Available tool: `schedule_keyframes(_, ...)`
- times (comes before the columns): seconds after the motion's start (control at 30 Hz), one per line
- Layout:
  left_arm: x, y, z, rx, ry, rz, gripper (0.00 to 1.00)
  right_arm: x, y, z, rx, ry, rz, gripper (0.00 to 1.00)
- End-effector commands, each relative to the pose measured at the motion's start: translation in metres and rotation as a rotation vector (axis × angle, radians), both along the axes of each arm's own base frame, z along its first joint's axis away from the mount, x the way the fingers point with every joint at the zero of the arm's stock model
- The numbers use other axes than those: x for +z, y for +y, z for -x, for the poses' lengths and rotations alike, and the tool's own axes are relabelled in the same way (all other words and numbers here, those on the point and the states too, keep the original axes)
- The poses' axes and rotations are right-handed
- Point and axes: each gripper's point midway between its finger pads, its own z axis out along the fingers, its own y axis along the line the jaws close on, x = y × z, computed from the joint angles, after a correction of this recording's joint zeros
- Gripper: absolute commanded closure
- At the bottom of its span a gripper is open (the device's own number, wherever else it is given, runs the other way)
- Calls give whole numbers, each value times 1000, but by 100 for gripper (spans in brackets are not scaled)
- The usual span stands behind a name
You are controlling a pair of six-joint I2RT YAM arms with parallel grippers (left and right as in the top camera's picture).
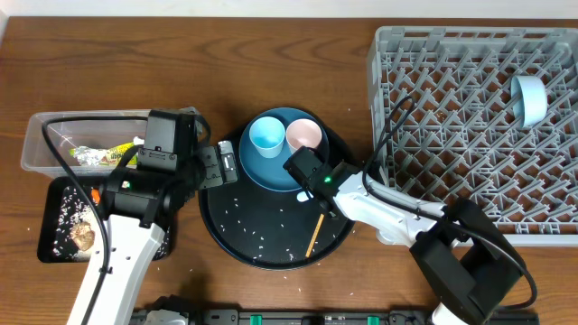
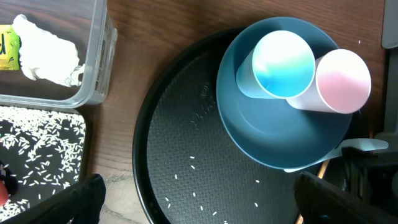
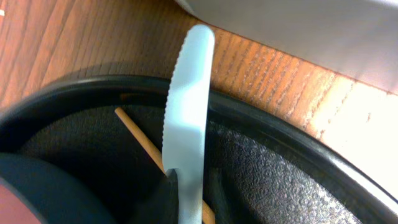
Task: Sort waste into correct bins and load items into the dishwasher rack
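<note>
Left arm (image 1: 117, 262): up from the near edge, bent at the elbow, wrist turned to the right. Left gripper (image 1: 228, 162): wide open, its 2 fingers (image 2: 74, 202) far apart, each at a lower corner of the wrist view. Right arm (image 1: 379, 208): in from the near right corner, stretched low toward the left. Right gripper (image 1: 303, 169): narrow, opening slightly, not pinching the white plastic utensil (image 3: 188, 112); its own dark fingertips seen low in the wrist view, one each side of the utensil.

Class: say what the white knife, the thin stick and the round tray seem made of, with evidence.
White knife: probably plastic, smooth, slightly translucent. Thin stick: likely wood, matt tan. Round tray: probably plastic, black, fine stippled texture.
</note>
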Motion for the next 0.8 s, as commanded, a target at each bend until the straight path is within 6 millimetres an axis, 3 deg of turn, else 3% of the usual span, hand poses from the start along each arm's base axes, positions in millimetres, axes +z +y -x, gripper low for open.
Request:
schedule_keyframes(0.0,4,3,-2,19,-11,-7,2,-4,-10,-3,-12,-10,39,76)
schedule_keyframes(0.37,4,3,-2,18,-11,-7,2,-6,-4,-8,-13,-25,14,81)
schedule_keyframes(0.77,4,3,-2,18,-11,-7,2,-36,-5,-6,-11,22,44,82)
